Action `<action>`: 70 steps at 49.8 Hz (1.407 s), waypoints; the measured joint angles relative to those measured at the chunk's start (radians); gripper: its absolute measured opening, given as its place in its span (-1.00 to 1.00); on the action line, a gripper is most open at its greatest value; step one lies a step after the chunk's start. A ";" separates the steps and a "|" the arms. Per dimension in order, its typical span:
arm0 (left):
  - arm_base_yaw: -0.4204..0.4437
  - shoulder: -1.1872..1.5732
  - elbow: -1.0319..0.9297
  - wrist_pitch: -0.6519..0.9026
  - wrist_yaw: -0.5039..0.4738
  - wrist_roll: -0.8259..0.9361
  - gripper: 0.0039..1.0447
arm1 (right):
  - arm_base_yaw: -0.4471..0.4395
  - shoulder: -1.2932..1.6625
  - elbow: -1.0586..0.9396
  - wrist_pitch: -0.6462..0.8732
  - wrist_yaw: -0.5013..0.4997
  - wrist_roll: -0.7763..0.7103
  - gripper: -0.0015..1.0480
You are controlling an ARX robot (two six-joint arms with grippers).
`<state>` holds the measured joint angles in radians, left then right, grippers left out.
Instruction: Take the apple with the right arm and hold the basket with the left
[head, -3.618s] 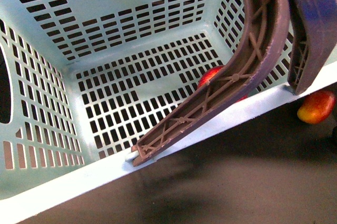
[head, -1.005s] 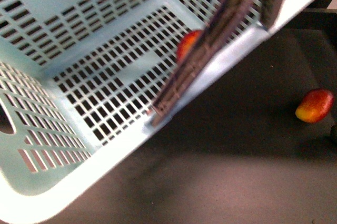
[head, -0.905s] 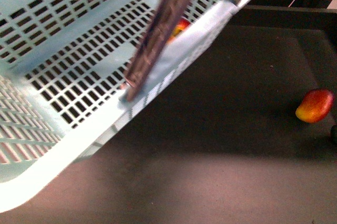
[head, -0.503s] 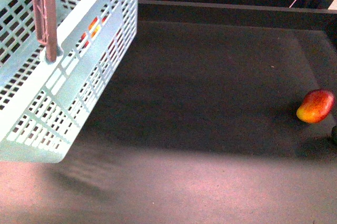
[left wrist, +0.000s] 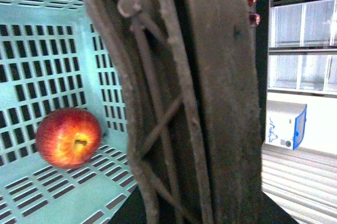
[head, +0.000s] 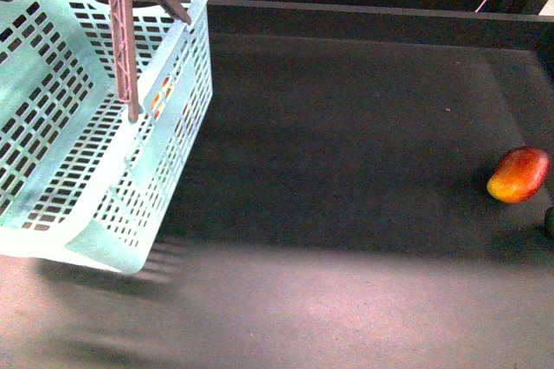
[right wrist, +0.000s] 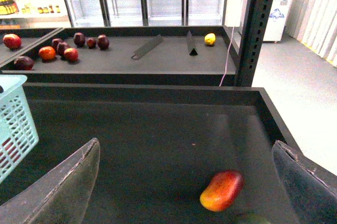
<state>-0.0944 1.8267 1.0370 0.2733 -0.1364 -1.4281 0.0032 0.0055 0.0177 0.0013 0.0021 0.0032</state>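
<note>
The mint-green basket (head: pixel 78 170) hangs tilted at the left of the front view, above the dark surface. Its brown handles (head: pixel 121 31) rise to the top left, where my left gripper is out of frame. In the left wrist view the brown ribbed handle (left wrist: pixel 200 98) fills the picture; my left gripper is shut on it. The red apple (left wrist: pixel 68 138) lies inside the basket on its slotted floor, and shows faintly through the wall in the front view (head: pixel 161 96). My right gripper (right wrist: pixel 184 182) is open and empty above the dark surface, far right of the basket (right wrist: pixel 16 124).
An elongated red-orange mango-like fruit (head: pixel 519 175) lies at the right of the dark surface, also in the right wrist view (right wrist: pixel 221 190), beside a green fruit (right wrist: pixel 253 219). Several fruits (right wrist: pixel 58 50) lie on the shelf behind. A black post (right wrist: pixel 255 24) stands at the right.
The basket has swung away from the camera to the left and downward, with the apple still inside. The mango-like fruit has not moved.
</note>
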 joint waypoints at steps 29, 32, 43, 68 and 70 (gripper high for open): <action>0.016 0.163 0.037 0.087 -0.064 -0.062 -0.66 | 0.000 0.000 0.000 0.000 0.000 0.000 0.83; 0.010 0.163 0.037 0.087 -0.050 -0.062 -0.39 | 0.000 0.000 0.000 0.000 0.000 0.000 0.83; 0.002 0.068 -0.015 0.082 -0.072 -0.084 0.26 | 0.000 0.000 0.000 0.000 0.000 0.000 0.83; 0.054 -0.333 -0.556 0.729 0.107 1.159 -0.02 | 0.000 -0.001 0.000 0.000 0.000 0.000 0.83; 0.074 -0.378 -0.597 0.742 0.133 1.265 -0.20 | 0.000 -0.001 0.000 0.000 0.000 0.000 0.83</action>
<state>-0.0200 1.4483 0.4400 1.0157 -0.0032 -0.1635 0.0032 0.0048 0.0177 0.0010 0.0021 0.0029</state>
